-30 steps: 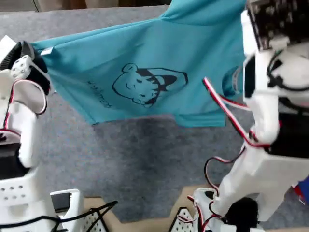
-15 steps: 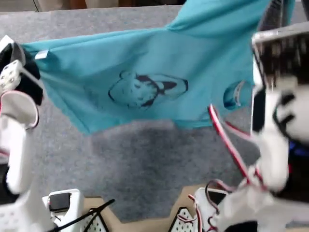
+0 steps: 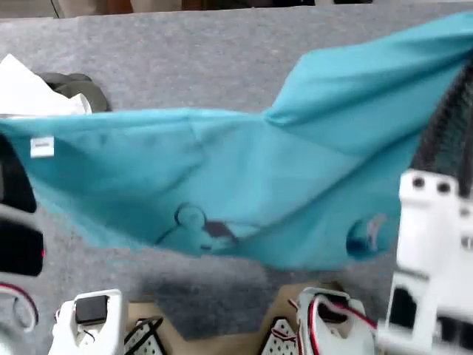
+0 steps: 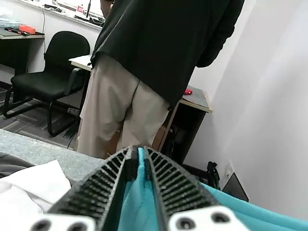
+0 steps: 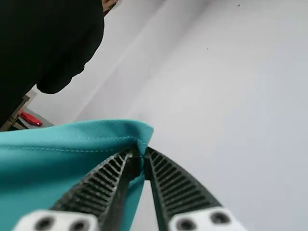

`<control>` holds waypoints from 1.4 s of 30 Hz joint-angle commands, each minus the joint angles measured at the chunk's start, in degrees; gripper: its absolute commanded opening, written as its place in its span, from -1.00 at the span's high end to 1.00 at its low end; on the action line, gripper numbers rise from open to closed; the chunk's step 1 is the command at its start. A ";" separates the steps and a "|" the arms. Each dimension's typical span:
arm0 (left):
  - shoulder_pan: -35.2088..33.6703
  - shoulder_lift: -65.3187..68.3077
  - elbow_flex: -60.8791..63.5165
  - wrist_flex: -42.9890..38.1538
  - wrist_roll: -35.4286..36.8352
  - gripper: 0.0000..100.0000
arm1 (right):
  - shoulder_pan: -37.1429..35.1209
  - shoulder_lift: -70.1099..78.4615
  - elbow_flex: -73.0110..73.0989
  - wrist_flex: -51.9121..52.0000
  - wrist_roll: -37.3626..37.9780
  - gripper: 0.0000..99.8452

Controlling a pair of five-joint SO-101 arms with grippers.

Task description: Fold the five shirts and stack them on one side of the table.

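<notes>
Over the table (image 3: 185, 66), the teal shirt (image 3: 259, 185) stretches crosswise.

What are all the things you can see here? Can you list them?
Teal cotton shirt with a cartoon print: one, teal, held stretched above the table.
White cloth garment: one, white, far-left table edge.
Dark grey garment: one, dark grey, touching the white one.
Grey felt-covered table: one, grey, beneath everything.
Black office chair: one, black, room behind.
Left hand: one, black fingers, shut on the shirt.
Right hand: one, black fingers, shut on the shirt.
</notes>
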 commanded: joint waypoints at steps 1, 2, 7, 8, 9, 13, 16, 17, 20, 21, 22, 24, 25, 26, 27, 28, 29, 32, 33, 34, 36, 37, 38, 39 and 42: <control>-0.09 0.31 -3.78 2.46 -0.53 0.96 | 0.66 -1.19 -1.54 -0.18 1.32 0.99; 0.09 0.31 -3.78 2.90 -0.53 0.96 | 0.66 -1.19 -1.54 -0.18 1.23 0.99; 0.09 0.31 -2.64 5.27 -0.26 0.96 | 0.48 -0.92 -0.04 0.09 0.88 0.99; 0.09 0.31 -1.23 5.19 -0.26 0.96 | 0.48 -0.92 0.92 -0.18 0.88 0.99; 0.09 0.31 0.35 5.10 -0.26 0.96 | 0.48 -0.84 1.80 -0.18 0.88 0.99; 0.09 0.31 6.33 5.01 -0.26 0.96 | 0.40 -0.84 5.93 -0.35 0.79 0.99; 0.09 0.31 11.60 3.43 -0.26 0.96 | 0.40 -1.01 10.33 -2.29 -0.35 0.99; 0.09 0.31 13.63 2.29 -0.26 0.96 | 0.40 -1.10 12.26 -3.25 -0.44 0.99; 0.09 0.31 20.57 -1.58 -0.18 0.96 | 0.40 -1.19 18.51 -6.15 -0.44 0.99; 0.09 0.31 23.03 -3.25 -0.18 0.96 | 0.40 -1.19 20.88 -7.56 -0.44 0.99; 0.09 0.31 25.49 -5.10 -0.18 0.96 | 0.40 -1.10 23.43 -9.05 -0.44 0.99; 0.09 0.31 30.95 -9.49 -0.35 0.96 | 0.40 -1.01 29.14 -12.92 -0.44 0.99; 0.09 0.31 33.93 -12.22 -0.44 0.96 | 0.40 -0.92 32.22 -15.12 -0.44 0.99; 0.09 0.31 37.01 -15.03 -0.53 0.96 | 0.40 -0.75 35.30 -17.58 -0.35 0.99; 0.09 0.40 40.35 -18.46 -0.53 0.96 | 0.40 -0.57 38.64 -20.31 -0.26 0.99; 0.09 0.84 44.04 -22.42 -0.53 0.96 | 0.40 -0.31 42.33 -23.21 0.09 0.99; 0.09 0.92 48.18 -27.25 -0.53 0.96 | -0.13 0.31 46.11 -26.46 0.18 0.99; 0.09 0.92 62.68 -45.54 -0.53 0.96 | -1.63 2.86 55.08 -35.43 1.85 0.99; 0.00 0.92 66.99 -51.78 -0.53 0.96 | -1.71 4.09 57.27 -38.07 2.20 0.99; 0.00 0.92 71.03 -57.76 -0.53 0.96 | -1.89 5.32 59.03 -40.70 2.37 0.99; 0.18 0.92 78.33 -68.84 -0.53 0.96 | -2.59 8.13 61.32 -45.27 2.46 0.99; 0.62 0.92 81.32 -73.67 -0.53 0.96 | -2.59 9.71 61.93 -47.12 2.37 0.99; 1.05 1.01 83.69 -77.98 -0.53 0.96 | -2.68 11.38 62.11 -48.53 2.20 0.99; 1.23 1.01 85.54 -81.58 -0.53 0.96 | -2.68 13.32 62.11 -49.76 2.20 0.99; 1.41 1.19 87.38 -85.80 -0.53 0.96 | -2.68 18.95 60.88 -52.57 2.11 0.99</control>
